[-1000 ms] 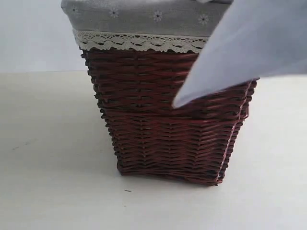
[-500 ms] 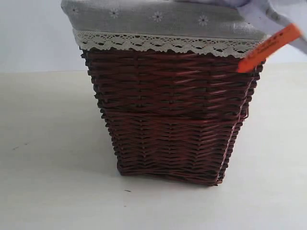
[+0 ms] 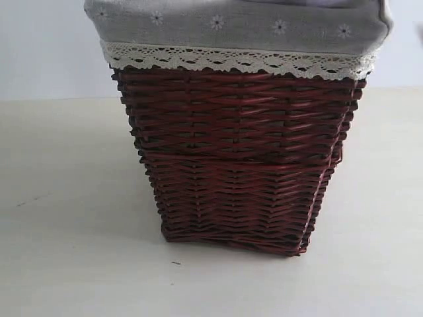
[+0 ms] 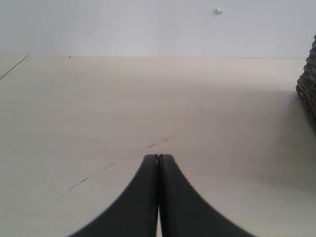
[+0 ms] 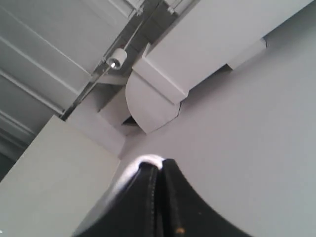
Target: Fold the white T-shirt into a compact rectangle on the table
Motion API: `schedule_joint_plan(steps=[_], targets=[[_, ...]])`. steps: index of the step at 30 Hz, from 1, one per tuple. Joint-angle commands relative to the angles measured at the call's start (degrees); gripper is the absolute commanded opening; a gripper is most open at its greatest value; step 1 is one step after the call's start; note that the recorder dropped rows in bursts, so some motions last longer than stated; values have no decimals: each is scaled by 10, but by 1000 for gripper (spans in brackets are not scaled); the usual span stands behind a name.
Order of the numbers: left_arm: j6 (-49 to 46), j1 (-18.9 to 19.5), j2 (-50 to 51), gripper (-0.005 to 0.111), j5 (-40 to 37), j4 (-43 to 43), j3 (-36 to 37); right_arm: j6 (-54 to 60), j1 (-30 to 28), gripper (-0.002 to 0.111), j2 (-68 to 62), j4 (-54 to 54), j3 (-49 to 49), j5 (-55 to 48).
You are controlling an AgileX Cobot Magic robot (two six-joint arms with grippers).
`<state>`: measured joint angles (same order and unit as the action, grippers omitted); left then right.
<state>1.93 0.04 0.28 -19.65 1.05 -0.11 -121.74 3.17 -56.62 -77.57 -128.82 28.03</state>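
Surface: no cloth is laid on it yet;
Basket: stood in from the near edge;
White T-shirt: only a sliver is seen; folding is judged not begun;
Right pincer: closed on that sliver, raised;
Left pincer: closed, nothing held

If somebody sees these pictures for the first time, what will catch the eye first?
The dark wicker basket with its grey lace-trimmed liner fills the exterior view, standing on the pale table. The right gripper points at the ceiling, shut on a white sliver, likely the white T-shirt.
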Motion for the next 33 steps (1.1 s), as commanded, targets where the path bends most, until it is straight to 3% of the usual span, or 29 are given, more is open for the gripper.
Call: schedule_joint_plan(steps=[1,7,9,13,16,25,31,33], targets=[[-3,-4,-3,0,5,0,1,-3,-1,0,0,-36,-20,-12],[-3,-4,-3,0,5,0,1,-3,-1,0,-10,-18,-20,-33],[-3,-4,-3,0,5,0,1,-3,-1,0,-10,-48,-20,20],[-3,-4,-3,0,5,0,1,-3,-1,0,-10,-219,-10,184],[-3,-4,-3,0,5,0,1,-3,-1,0,-15,-224,60,246],[-3,-4,-3,0,5,0,1,-3,-1,0,-15,-224,251,238],[-3,-4,-3,0,5,0,1,-3,-1,0,-15,-224,343,417],[-3,-4,-3,0,5,0,1,-3,0,0,-13,-224,392,419]])
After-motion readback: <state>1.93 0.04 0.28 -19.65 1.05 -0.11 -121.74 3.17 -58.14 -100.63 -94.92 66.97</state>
